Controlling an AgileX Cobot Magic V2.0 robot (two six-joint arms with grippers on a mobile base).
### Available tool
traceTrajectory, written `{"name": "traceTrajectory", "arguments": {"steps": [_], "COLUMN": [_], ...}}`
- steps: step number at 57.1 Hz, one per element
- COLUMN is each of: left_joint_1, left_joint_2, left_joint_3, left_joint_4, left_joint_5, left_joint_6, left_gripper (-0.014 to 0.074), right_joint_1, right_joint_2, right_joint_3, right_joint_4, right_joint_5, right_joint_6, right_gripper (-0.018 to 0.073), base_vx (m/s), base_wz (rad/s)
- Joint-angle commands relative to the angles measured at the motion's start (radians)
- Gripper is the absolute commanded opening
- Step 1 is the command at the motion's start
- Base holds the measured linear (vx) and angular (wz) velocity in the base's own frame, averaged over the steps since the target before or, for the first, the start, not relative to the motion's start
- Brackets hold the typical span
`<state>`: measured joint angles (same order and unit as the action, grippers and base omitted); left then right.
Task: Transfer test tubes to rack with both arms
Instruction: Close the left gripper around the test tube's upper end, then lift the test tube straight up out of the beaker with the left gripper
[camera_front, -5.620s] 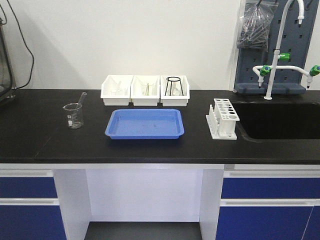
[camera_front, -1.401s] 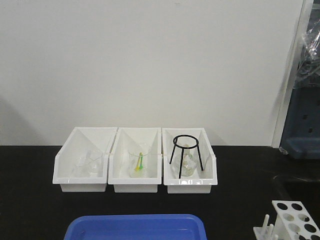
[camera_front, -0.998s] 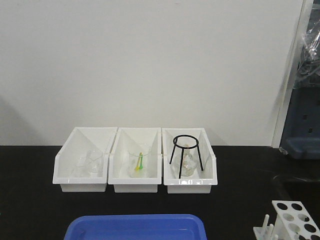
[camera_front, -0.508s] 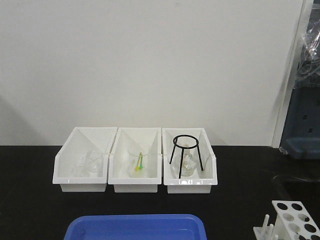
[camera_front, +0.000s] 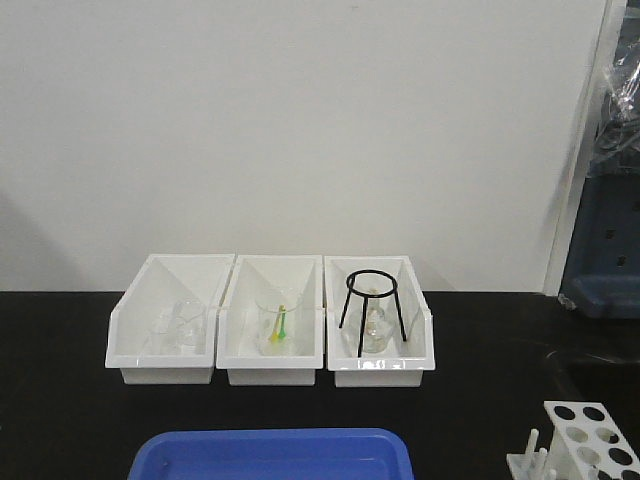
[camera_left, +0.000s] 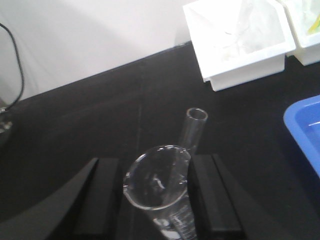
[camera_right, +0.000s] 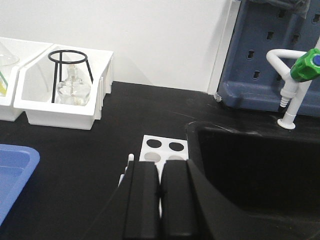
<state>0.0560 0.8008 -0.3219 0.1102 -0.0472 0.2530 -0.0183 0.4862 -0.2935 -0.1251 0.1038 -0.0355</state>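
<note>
One test tube (camera_left: 193, 130) leans in a clear beaker (camera_left: 157, 175) on the black counter, its open mouth pointing up and right. My left gripper (camera_left: 157, 200) is open, and the beaker shows between its two black fingers (camera_left: 102, 200). The white rack (camera_right: 162, 148) with round holes stands beside the sink, and its corner shows at the bottom right of the front view (camera_front: 585, 440). My right gripper (camera_right: 161, 192) is shut with nothing in it, just above the rack's near end. Neither arm appears in the front view.
Three white bins (camera_front: 165, 372) (camera_front: 272, 375) (camera_front: 385, 377) line the wall, holding glassware and a black tripod ring (camera_front: 373, 300). A blue tray (camera_front: 270, 437) lies in front of them. A black sink (camera_right: 250, 165) and a tap (camera_right: 295, 75) are right of the rack.
The front view has closed in on the bins since 5.6 s ago. Over the last 1.4 s nothing in it has moved.
</note>
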Motion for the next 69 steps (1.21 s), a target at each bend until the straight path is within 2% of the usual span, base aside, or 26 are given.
{"name": "traceTrajectory", "arguments": {"steps": [1, 6, 14, 29, 40, 69], "left_joint_1": [-0.039, -0.075, -0.075, -0.075, -0.075, -0.075], "left_joint_2": [0.067, 0.148, 0.241, 0.399, 0.467, 0.654], "left_joint_3": [-0.033, -0.033, -0.033, -0.033, -0.033, -0.038], "left_joint_4": [-0.008, 0.000, 0.000, -0.017, -0.185, -0.185], "left_joint_5": [-0.117, -0.162, -0.287, -0.538, -0.679, -0.842], "left_joint_6": [-0.001, 0.003, 0.018, 0.167, 0.246, 0.238], "left_gripper": [0.0456, 0.0472, 0.0509, 0.0547, 0.0547, 0.0547], "right_joint_1": [0.001, 0.001, 0.001, 0.001, 0.001, 0.001], "right_joint_2": [0.008, 0.008, 0.008, 0.008, 0.008, 0.008], "right_joint_3": [-0.036, -0.036, -0.036, -0.035, -0.035, -0.035], "right_joint_4": [-0.004, -0.004, -0.004, -0.004, -0.004, -0.004], "right_joint_5": [-0.086, -0.086, -0.086, -0.086, -0.086, -0.086], "right_joint_6": [0.001, 0.001, 0.001, 0.001, 0.001, 0.001], "right_gripper": [0.0162, 0.0175, 0.0181, 0.0188, 0.0191, 0.0195], "base_vx": [0.00, 0.00, 0.00, 0.00, 0.00, 0.00], "base_wz": [0.00, 0.00, 0.00, 0.00, 0.00, 0.00]}}
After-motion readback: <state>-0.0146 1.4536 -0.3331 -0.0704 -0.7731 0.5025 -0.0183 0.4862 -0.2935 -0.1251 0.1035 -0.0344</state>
